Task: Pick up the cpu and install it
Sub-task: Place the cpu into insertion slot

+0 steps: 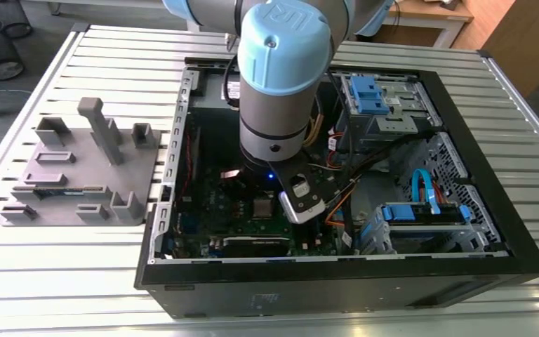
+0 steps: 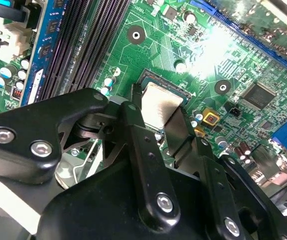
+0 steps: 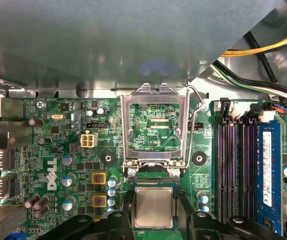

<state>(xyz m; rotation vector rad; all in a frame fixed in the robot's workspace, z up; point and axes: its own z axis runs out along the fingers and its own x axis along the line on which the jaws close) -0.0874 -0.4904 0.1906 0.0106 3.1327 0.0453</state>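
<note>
gripper [image 2: 157, 107] jaws open, on 2 sides of cpu [image 3: 153, 207] | cpu level in socket [image 2: 166, 83], middle of board [image 3: 73, 150]; fully seated, I cannot tell | frame [image 3: 127, 130] tipped open, not yet shut

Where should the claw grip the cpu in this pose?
By its two opposite side edges, from straight above: the cpu lies flat and thin, and the open socket frame hinges at a third edge. The claw is open around those edges now.
</note>
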